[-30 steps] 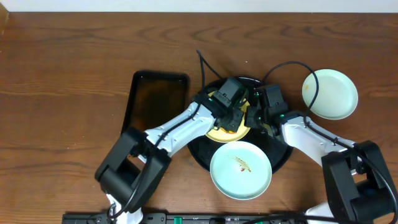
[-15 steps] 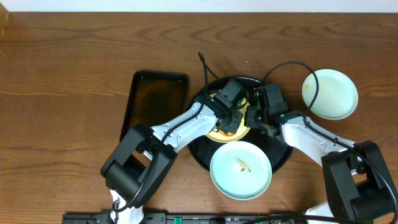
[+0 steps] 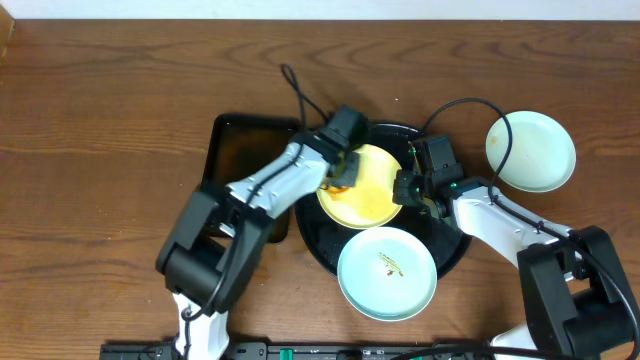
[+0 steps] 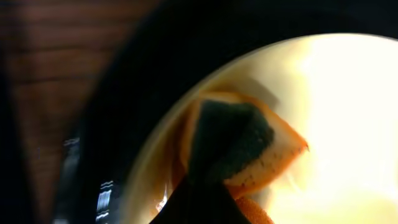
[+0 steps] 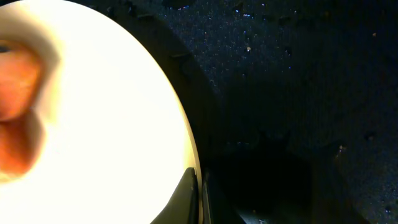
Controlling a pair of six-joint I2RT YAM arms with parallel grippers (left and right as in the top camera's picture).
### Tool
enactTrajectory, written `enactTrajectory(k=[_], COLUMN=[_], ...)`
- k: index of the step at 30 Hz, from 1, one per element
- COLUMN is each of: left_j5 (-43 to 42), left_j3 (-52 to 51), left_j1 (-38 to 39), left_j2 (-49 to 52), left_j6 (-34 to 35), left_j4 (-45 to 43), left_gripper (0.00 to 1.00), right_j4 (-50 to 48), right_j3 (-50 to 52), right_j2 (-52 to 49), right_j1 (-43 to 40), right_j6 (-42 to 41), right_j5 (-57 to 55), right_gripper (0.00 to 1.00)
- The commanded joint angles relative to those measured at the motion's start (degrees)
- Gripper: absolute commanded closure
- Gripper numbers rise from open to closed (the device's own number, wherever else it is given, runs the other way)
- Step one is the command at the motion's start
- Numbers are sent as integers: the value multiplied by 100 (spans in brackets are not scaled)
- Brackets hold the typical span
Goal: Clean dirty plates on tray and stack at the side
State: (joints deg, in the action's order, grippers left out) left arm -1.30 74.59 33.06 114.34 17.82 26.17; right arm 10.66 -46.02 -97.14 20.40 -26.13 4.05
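The brown wooden table point(image 3: 100, 100) fills the overhead view. At its centre sits the round tray point(image 3: 318, 240), black and glossy. Left of it, close by, lies a smaller dark rectangular tray point(image 3: 240, 150), partly crossed by the left arm.

Three plates show. The yellow plate point(image 3: 370, 195) is inside the round tray, over its upper-left part. Whether it lies flat or is tipped up cannot be told. The smeared mint plate point(image 3: 370, 285) sits at the lower centre of the frame, overlapping the tray's lower rim, with a thin yellow-brown streak near its middle. The other mint plate point(image 3: 535, 150) rests on bare wood at the upper right, well apart from the tray.

A sponge point(image 4: 239, 146), dark green on one face and orange-yellow on the other, presses against the yellow plate near its left edge.

The left pincer point(image 3: 342, 172) comes in from the lower left and is clamped on the sponge. The right pincer point(image 3: 403, 188) comes in from the lower right. Its jaws are together on the yellow plate's right rim, and its wrist view shows the fingers point(image 5: 186, 194) meeting at that edge above the black tray floor.
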Motion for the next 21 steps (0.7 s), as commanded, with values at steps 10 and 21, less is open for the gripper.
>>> enactTrajectory(k=[10, 21], left_j5=[-457, 437], left_j3=[-83, -85], left_j1=[37, -363], left_j2=[-1204, -2218], left_j6=[-33, -31], left_j4=[892, 1152], left_gripper=[93, 93], right_j4=[96, -258], right_j3=[-42, -50], right_j2=[-74, -57], right_j1=[-13, -61], right_j6=[-26, -57], right_j5=[-566, -774], right_gripper=[99, 99])
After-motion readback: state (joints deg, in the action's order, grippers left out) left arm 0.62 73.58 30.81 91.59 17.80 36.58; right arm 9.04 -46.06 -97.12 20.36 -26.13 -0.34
